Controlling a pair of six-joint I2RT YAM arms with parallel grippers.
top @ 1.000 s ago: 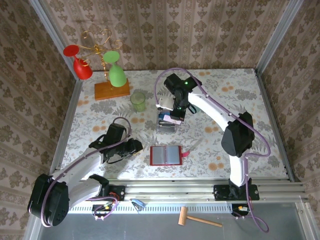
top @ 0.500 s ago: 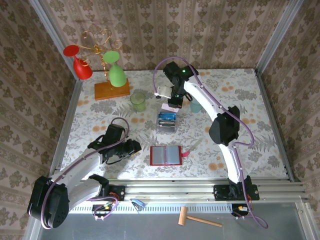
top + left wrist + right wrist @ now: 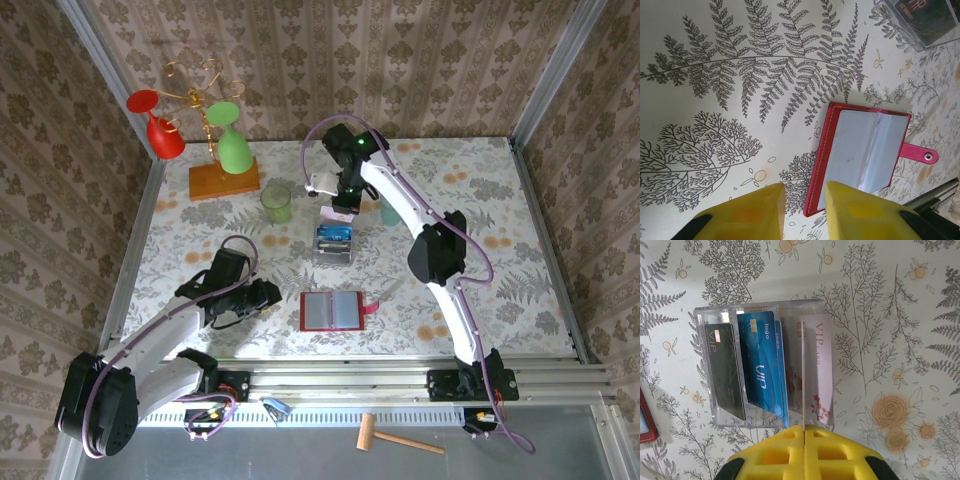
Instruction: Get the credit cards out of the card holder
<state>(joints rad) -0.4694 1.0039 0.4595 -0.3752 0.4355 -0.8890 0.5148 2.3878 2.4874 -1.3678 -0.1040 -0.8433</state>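
**Card over the box, holder lying open near the front**

The left tool [image 3: 268,293] is hovering low over the tabletop [image 3: 480,200], left of the middle and toward the near edge. Its yellow fingers [image 3: 747,212] are standing partly apart and gripping nothing. Just to its right, the card holder [image 3: 335,311] is lying flat and spread open, close to the middle of the near edge, with its strap tab [image 3: 920,154] pointing right. In the left wrist view the holder's near-left corner is sitting just beside the tool's right finger, apart from it. The grey pockets are looking flat, and I cannot tell whether any card is left in them.

Further back, near the centre of the tabletop, the clear box [image 3: 333,243] is holding several credit cards [image 3: 760,370], dark, blue and pink. The right tool [image 3: 338,205] is hanging directly above the box's far side. Its jaws are pressed together on what appears to be one credit card [image 3: 802,370], showing edge-on as a thin pale line over the pink card.

Judging from this, the step in hand is depositing a removed card. The next move is calling for a straight descent into a free slot. The jaws should then part cleanly so the card is not tipping against the box wall.
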